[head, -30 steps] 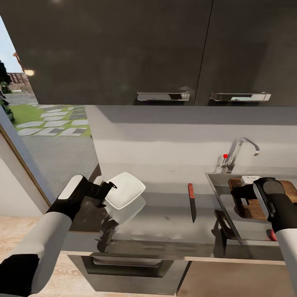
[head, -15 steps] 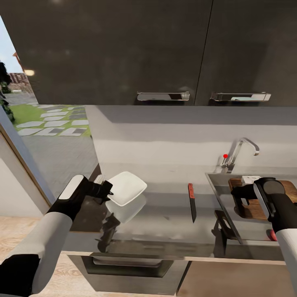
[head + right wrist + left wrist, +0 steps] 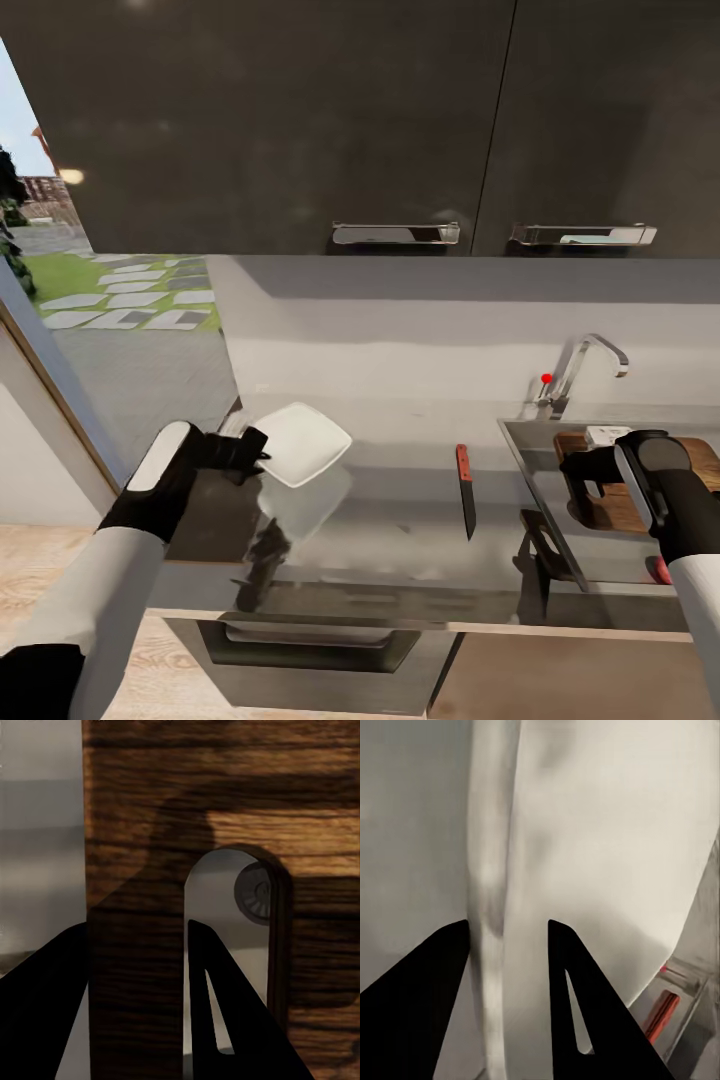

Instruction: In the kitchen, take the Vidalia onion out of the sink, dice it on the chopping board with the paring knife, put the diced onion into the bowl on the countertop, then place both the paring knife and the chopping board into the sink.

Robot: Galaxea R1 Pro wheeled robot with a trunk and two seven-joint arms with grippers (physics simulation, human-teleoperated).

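The shallow white squarish bowl (image 3: 300, 443) is rigid, smooth and probably slippery; it is held tilted above the glossy grey metal surface (image 3: 400, 500), the left gripper (image 3: 255, 452) fingers (image 3: 416, 1012) clamped on its rim. The right gripper (image 3: 580, 480) fingers (image 3: 217, 1012) pinch the dark brown wooden chopping board (image 3: 610, 490) beside its handle slot, over the stainless-steel sink (image 3: 540, 480). The red-handled paring knife (image 3: 465, 490) lies flat between them; both forearms reach forward.

The head camera looks forward and down from above the countertop (image 3: 400, 520), facing the back wall, taking in both arms and the sink (image 3: 540, 490) at right. The left wrist camera peers along its fingers, pressed close against the bowl (image 3: 585, 870), with the paring knife (image 3: 660, 1014) at the edge. The right wrist camera sits close over the chopping board (image 3: 150, 907). Each wrist close-up shows something also seen from the head.
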